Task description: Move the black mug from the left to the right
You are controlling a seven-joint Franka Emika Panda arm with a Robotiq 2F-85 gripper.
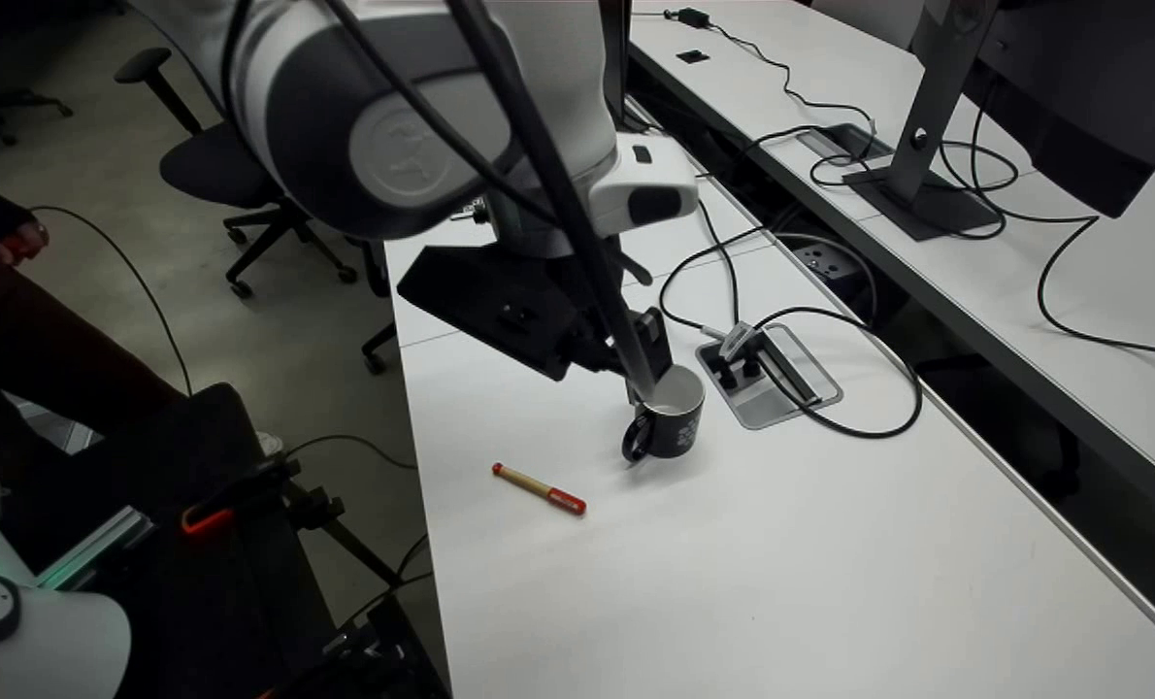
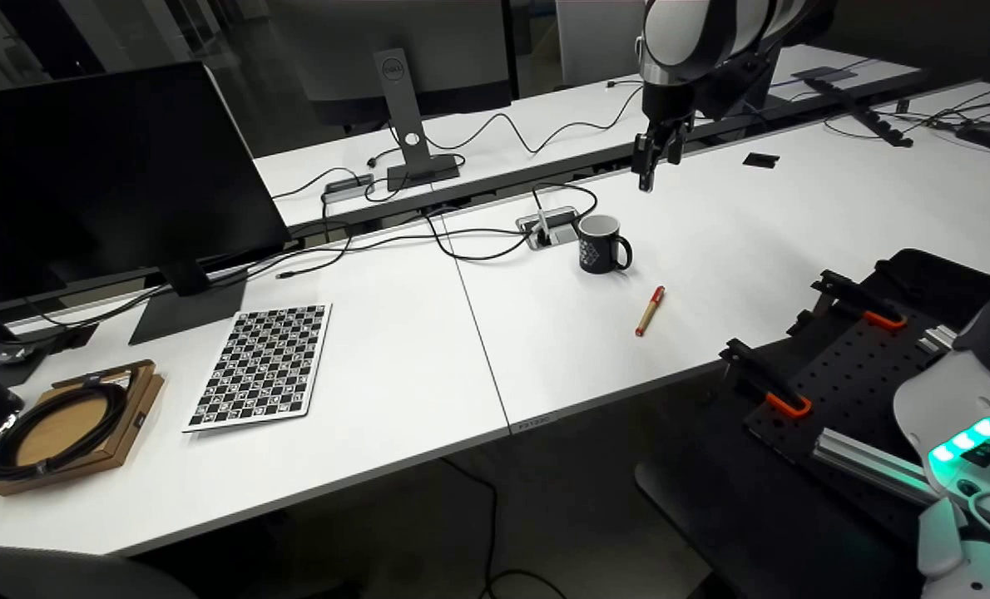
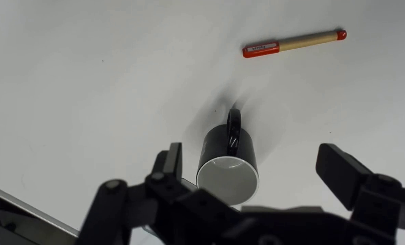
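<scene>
Standing upright: printed black mug (image 2: 598, 248) | probably handling rigid, lightish, slick, chippable | jaws hanging wide apart, gripping nothing | best pinching across sides, clearing handle (image 3: 234, 132)

In the wrist view the black mug (image 3: 223, 165) looked smooth and glossy, and at 1 o'clock from it the pen (image 3: 294, 43) joined shiny red ends to a duller, wood-like barrel. The gripper (image 3: 250, 158) looked mostly matt black over a smooth, matt table (image 3: 86, 102). In an exterior view, at 8 o'clock from the mug, a box (image 2: 136, 420) looked like cardboard under a smooth black cable coil (image 2: 4, 453).
</scene>
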